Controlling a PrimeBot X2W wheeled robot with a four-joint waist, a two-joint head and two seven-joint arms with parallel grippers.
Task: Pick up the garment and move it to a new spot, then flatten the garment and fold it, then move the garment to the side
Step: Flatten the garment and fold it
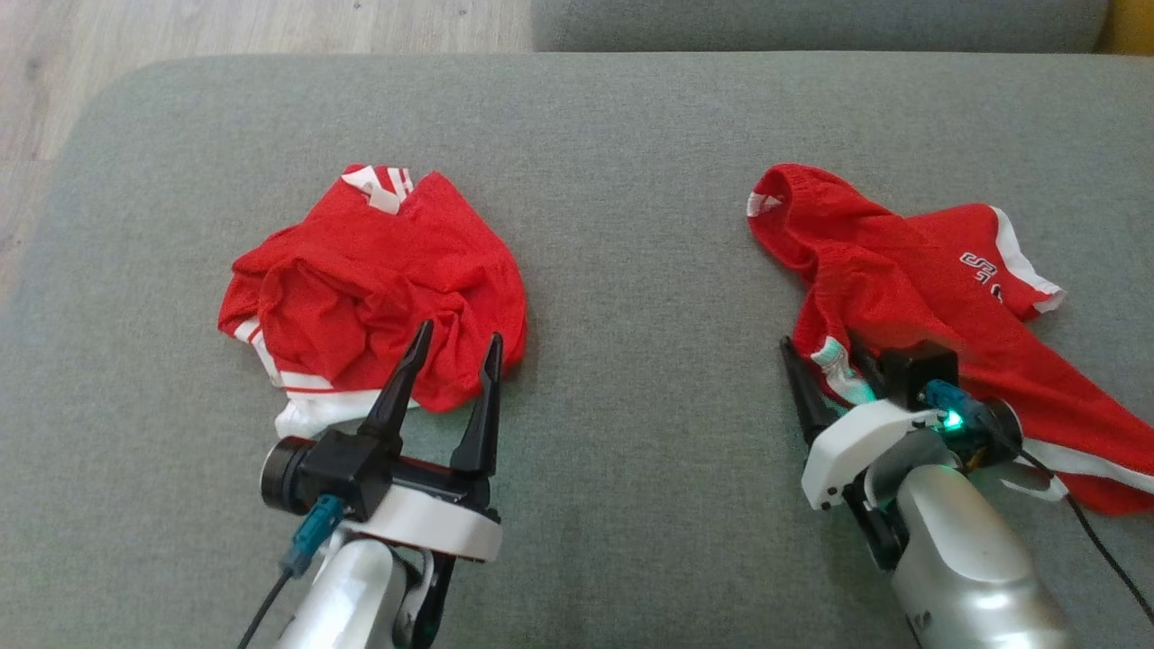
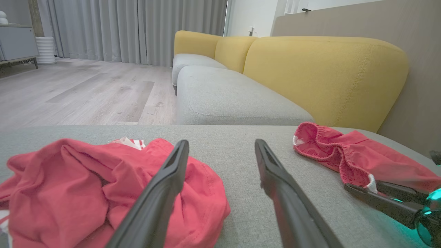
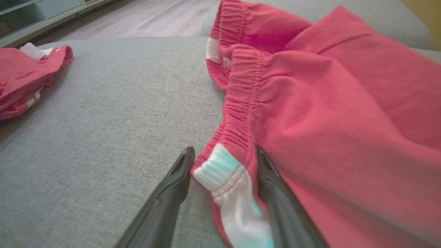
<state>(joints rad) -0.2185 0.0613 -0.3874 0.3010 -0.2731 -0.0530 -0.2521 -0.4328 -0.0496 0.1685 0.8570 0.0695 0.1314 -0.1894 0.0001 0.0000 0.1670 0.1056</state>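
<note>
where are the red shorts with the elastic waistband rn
In the head view the red shorts lie on the right side of the grey cushion, apart from the crumpled garment on the left; the right pincer straddles their white-trimmed near corner.

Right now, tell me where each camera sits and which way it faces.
Head view: atop the robot, facing down at the cushion; left gripper and right gripper below.
Left wrist view: low over the crumpled garment, facing the yellow sofa back; its own open fingers.
Right wrist view: low, facing the shorts; its fingers straddle the waistband.
Shared: all show both garments.
</note>
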